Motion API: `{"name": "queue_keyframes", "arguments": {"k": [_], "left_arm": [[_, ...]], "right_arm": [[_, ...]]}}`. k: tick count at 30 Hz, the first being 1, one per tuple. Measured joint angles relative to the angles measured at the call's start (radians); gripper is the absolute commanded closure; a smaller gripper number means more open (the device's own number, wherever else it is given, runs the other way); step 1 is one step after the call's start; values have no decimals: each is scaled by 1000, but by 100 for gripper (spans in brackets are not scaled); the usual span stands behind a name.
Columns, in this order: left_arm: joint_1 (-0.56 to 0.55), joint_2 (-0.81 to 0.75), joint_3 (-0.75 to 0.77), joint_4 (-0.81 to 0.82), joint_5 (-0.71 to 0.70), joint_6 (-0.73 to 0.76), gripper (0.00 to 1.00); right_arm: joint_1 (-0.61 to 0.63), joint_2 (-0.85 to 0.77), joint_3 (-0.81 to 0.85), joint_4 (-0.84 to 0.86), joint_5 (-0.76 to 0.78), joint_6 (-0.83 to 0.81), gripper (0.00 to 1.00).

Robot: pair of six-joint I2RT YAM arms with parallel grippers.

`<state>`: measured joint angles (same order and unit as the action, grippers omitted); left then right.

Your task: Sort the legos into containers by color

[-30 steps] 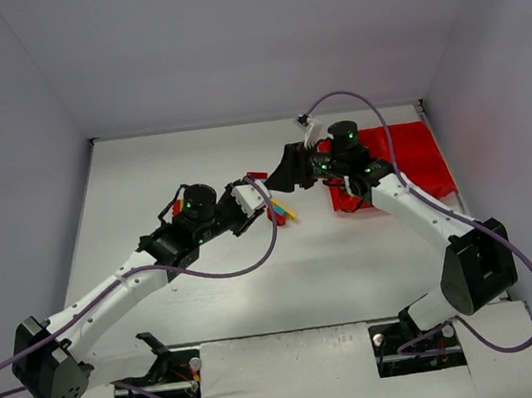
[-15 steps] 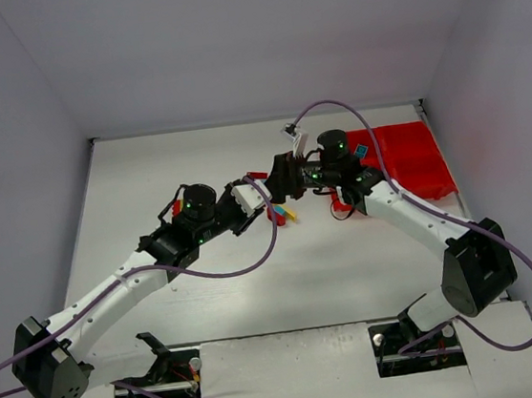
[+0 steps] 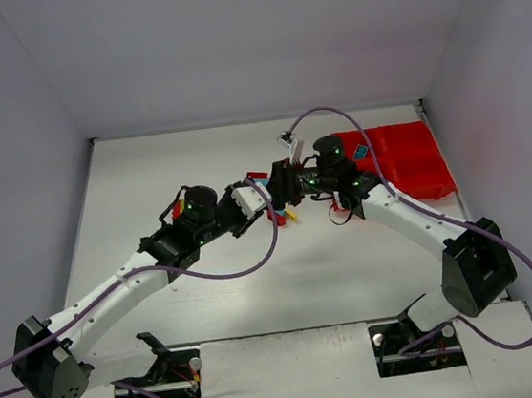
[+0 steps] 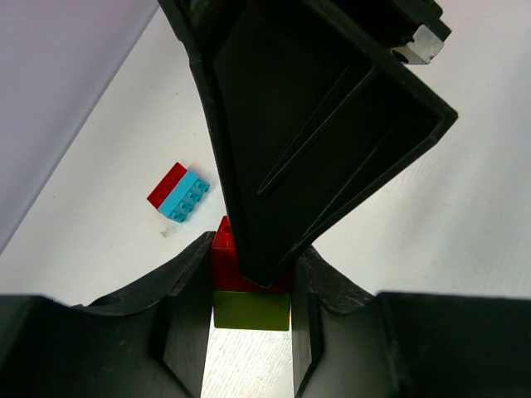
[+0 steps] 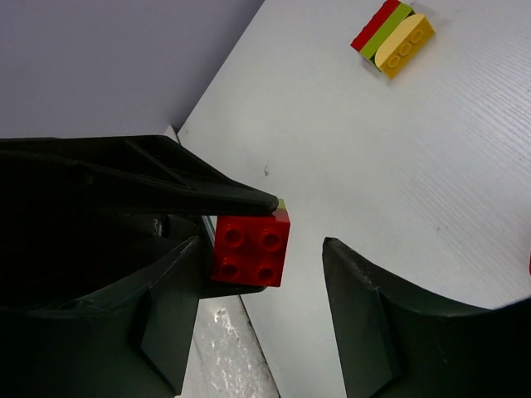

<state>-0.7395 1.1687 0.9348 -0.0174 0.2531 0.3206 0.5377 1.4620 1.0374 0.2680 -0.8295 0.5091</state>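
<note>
Top external view, lower edge: both arm bases, with the left arm [image 3: 113, 293] rising from the lower left and the right arm [image 3: 412, 216] from the lower right. They meet just above the centre of the white table [image 3: 148, 174].

Left wrist view, bottom centre: the left gripper [image 4: 250, 278] has its jaws drawn narrow and clamped on a stack of 2 legos [image 4: 251, 308], a red brick [image 4: 226, 264] on a lime green brick [image 4: 251, 310]. A black finger of the right gripper [image 3: 282, 189] comes down from the top of this frame, and its tip meets the red brick.

Right wrist view, centre: the red brick shows 4 studs, with a sliver of lime at its upper right corner. The right gripper's jaws stand apart around the brick. It lies just beside the finger [image 5: 170, 319] at lower left and clear of the finger at lower right.

Farther on the table:
- a red and cyan pair [image 4: 178, 192], left of centre in the left wrist view
- a red, lime and yellow trio [image 5: 392, 37], upper right of the right wrist view

Top external view, upper right: the red tray [image 3: 417, 177] holds a cyan lego [image 3: 361, 151] near its left side; which compartment cannot be told. A white tag [image 3: 288, 140] on the right arm's cable is too small to read.
</note>
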Motion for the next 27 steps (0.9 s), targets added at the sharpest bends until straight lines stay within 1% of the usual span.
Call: {"name": "queue_keyframes", "arguments": {"k": [9,15,16,17,18,19,20,23,26,27], "left_arm": [[0,0,0,-3,1,8,84],[0,3,0,-6,0,9,84],[0,3,0,-6,0,8,83],[0,3,0,-6,-2,10,79],[0,3,0,-5,-3,13,77],[0,3,0,-6,-4,14,74],[0,3,0,-8,-3,13,61],[0,3,0,-7,-7,16,42],[0,3,0,-8,-16,16,35],[0,3,0,-8,-19,17,35]], "right_arm": [[8,0,0,6,0,0,47],[19,-2,0,13,0,-2,66],[19,-2,0,11,3,-5,77],[19,-2,0,11,6,0,82],[19,-2,0,7,12,7,93],[19,-2,0,6,13,7,98],[19,-2,0,5,13,6,100],[21,-3,0,-2,13,-6,100],[20,-8,0,-12,14,-18,100],[20,-11,0,-16,14,-21,100]]}}
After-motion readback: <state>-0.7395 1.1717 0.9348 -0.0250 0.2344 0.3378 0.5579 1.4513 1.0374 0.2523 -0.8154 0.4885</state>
